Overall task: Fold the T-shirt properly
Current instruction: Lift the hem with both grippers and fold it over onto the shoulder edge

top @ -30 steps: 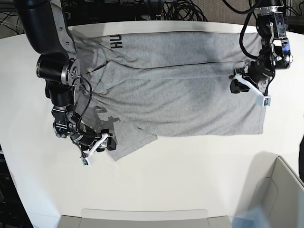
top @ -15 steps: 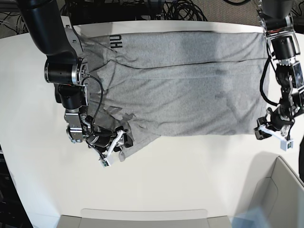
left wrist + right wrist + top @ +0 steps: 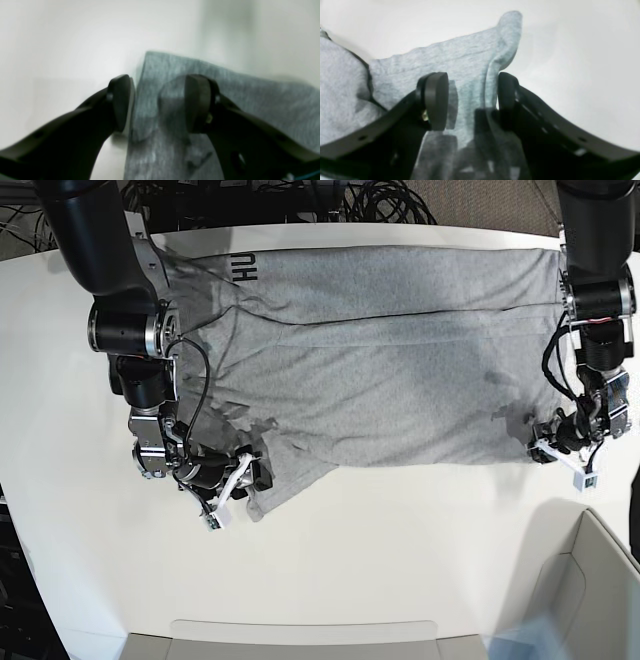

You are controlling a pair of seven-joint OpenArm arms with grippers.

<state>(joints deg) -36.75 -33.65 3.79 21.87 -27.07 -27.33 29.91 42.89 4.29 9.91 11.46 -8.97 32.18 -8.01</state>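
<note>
The heather-grey T-shirt (image 3: 380, 370) lies spread flat across the white table, with black lettering (image 3: 246, 270) at its far left corner. My left gripper (image 3: 560, 448) is open at the shirt's near right corner. In the left wrist view the gripper (image 3: 157, 102) straddles the cloth's edge (image 3: 175, 75), one finger (image 3: 120, 100) on the table side and one (image 3: 197, 102) over the cloth. My right gripper (image 3: 240, 475) is open at the near left sleeve. In the right wrist view the gripper (image 3: 471, 100) has a fold of the sleeve (image 3: 460, 62) between its fingers.
The white table (image 3: 400, 540) runs on in front of the shirt. A light box (image 3: 600, 580) stands at the near right corner and a flat tray edge (image 3: 300, 632) at the near side. Cables (image 3: 380, 200) lie behind the table.
My left gripper has come down from the shirt's right edge to its near right corner. My right gripper has moved right onto the near left sleeve, which has shifted slightly.
</note>
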